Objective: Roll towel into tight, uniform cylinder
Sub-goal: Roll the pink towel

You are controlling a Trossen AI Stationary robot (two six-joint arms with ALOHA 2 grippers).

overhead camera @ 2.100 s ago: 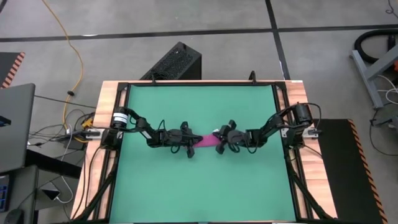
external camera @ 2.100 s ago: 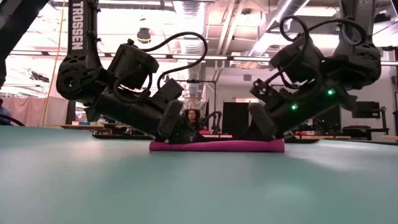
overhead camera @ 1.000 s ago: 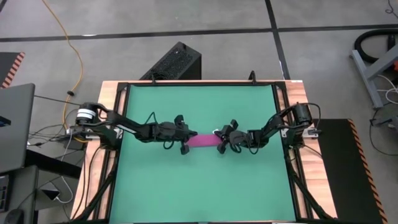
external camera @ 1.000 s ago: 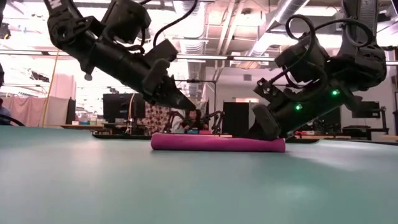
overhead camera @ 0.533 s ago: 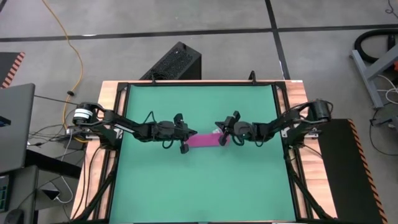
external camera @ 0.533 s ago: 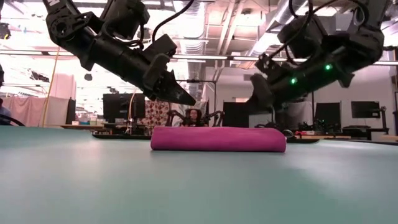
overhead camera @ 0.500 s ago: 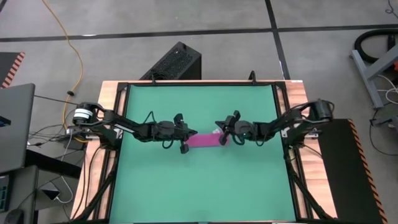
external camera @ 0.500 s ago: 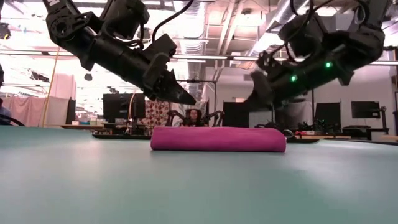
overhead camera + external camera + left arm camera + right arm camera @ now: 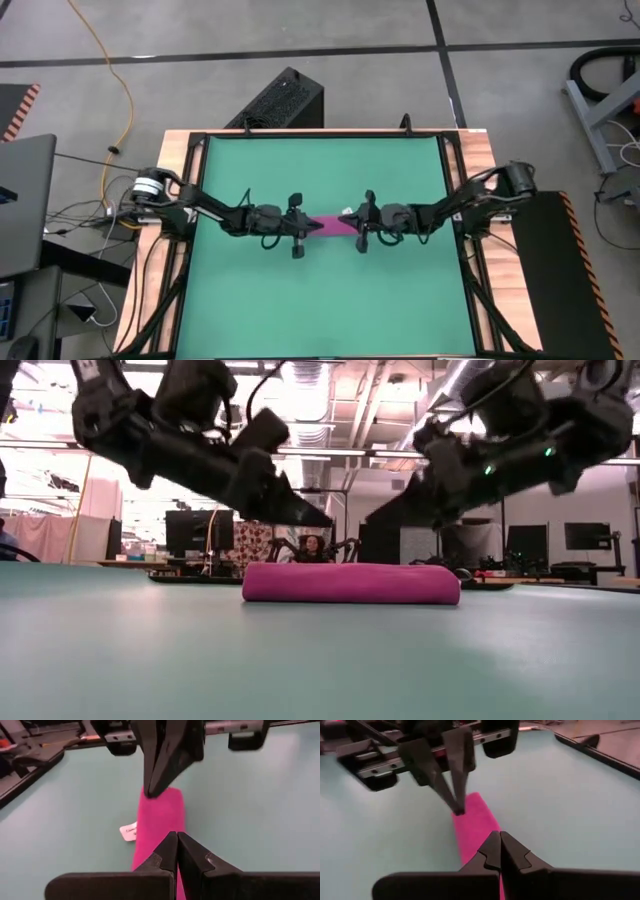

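The magenta-pink towel [image 9: 350, 583] lies as a short roll on the green mat [image 9: 320, 300] near its middle, its length running left to right. Its white tag [image 9: 129, 831] sticks out at one long side. My left gripper [image 9: 325, 520] is shut and hangs above the roll's middle, pointing down toward the right. My right gripper [image 9: 372, 520] is shut and hangs opposite it, pointing down toward the left. The two tips stand close together over the roll [image 9: 335, 224] and clear of it. Each wrist view shows its own shut fingers [image 9: 177, 839] [image 9: 499, 839] with the other arm's fingers beyond.
Bare green mat lies all around the roll, inside a wooden table frame [image 9: 180, 150]. A black box [image 9: 280, 100] stands on the floor past the far edge. A person [image 9: 313, 547] sits far off in the room behind.
My right gripper has risen off the roll's right end and gone toward the table's left, to above the roll's middle. My left gripper, raised before, has gone a little toward the right. The roll has stayed in place and has puffed up thicker.
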